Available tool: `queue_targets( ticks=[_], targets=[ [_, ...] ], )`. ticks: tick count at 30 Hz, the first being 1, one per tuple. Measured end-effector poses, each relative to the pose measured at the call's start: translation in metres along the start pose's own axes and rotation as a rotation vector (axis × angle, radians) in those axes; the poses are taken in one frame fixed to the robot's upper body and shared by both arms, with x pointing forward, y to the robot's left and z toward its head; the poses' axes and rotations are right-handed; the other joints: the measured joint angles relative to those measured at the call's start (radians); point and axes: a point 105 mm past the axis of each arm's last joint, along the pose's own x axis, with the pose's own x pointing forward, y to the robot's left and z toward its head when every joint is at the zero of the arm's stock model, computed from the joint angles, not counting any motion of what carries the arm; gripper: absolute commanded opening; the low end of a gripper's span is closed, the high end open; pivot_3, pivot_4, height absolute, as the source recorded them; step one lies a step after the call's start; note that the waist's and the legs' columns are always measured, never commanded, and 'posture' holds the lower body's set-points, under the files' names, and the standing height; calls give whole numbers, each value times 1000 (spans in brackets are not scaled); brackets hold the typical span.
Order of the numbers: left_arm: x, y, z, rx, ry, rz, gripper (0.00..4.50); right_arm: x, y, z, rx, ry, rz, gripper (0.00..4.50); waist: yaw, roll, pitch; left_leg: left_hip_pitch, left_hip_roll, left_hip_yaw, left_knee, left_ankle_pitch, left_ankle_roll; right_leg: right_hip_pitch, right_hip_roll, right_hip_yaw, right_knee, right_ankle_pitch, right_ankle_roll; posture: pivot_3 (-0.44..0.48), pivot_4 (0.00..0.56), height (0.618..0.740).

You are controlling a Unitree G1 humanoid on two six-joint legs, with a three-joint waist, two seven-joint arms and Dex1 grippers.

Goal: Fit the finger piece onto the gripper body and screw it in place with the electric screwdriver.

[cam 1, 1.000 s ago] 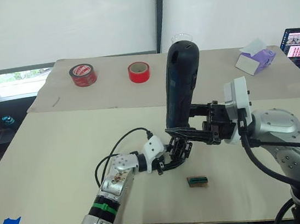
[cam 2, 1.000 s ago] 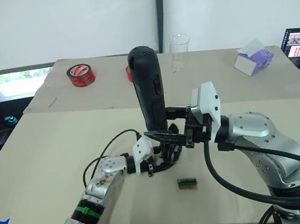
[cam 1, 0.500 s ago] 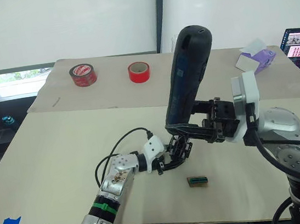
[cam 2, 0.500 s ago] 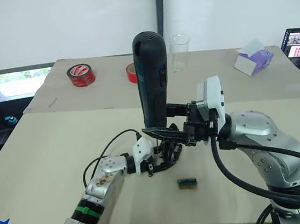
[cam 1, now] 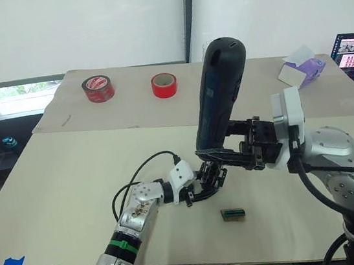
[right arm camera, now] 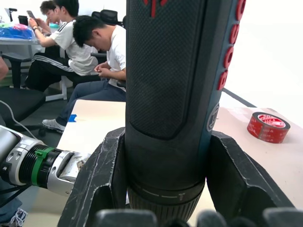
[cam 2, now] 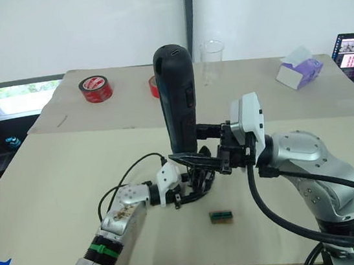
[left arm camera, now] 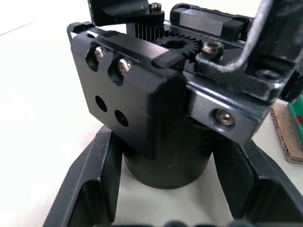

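From the left eye view I have the electric screwdriver point(cam 1: 219, 94) standing tall just right of centre, leaning slightly toward the upper right, with my right gripper point(cam 1: 222, 156) clamped around its lower end. Directly under it, at lower centre, my left gripper point(cam 1: 205, 184) pins the gripper body point(cam 1: 212, 179) against the tabletop point(cam 1: 72, 179). A small green-and-brown block point(cam 1: 234, 214) lies just below and to the right, and two red tape rolls point(cam 1: 98, 88) sit in the upper left. In the right eye view the same stack sits at centre, with a clear cup point(cam 2: 212, 61) behind the tool. The left wrist view fills with the gripper body point(left arm camera: 161, 109), my two fingers point(left arm camera: 92, 189) spread to either side of its round base and pressing it; I cannot pick out the finger piece as separate from the brackets here. The right wrist view shows the fingers point(right arm camera: 102, 182) closed on the tool's collar, with seated people at upper left. My worry is the tilt: if the bit meets the screw off-axis it could cam out or shove the body sideways out of the left fingers' hold, and I cannot see the bit tip to check.
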Motion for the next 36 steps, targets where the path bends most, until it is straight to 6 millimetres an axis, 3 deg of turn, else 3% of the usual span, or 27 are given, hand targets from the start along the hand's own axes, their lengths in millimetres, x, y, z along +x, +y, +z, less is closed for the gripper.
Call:
queue_targets(
  ticks=[36],
  targets=[
    [0, 0, 0, -1, 1, 0, 2275, -1, 2, -8, -14, 31, 2, 1920, 0, 0, 0, 0, 0, 0, 0, 0, 0, -1, 0, 0, 0, 0, 0, 0, 150, 740]
  ],
)
